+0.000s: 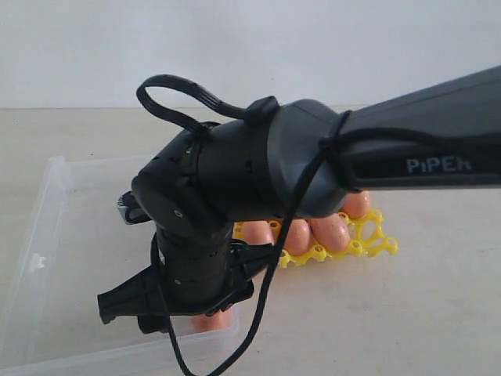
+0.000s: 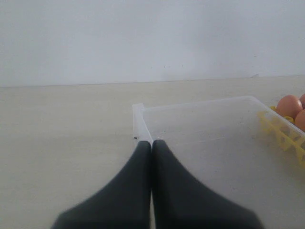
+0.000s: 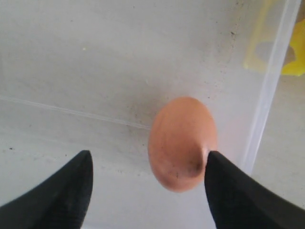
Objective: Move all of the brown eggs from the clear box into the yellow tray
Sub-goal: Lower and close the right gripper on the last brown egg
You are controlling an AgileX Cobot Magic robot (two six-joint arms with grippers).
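Pinkish-brown, one brown egg (image 3: pixel 181 143) lies on the floor of the clear box (image 3: pixel 269 95), near the wall facing the yellow tray (image 1: pixel 376 239), below the wide-spread fingers of the right gripper (image 3: pixel 148 160). It touches neither finger, its long axis crosswise to the line the jaws would close along. The left gripper (image 2: pixel 152 148), pressed closed up in the air, is well apart from it, so the pick looks to be the right arm's.
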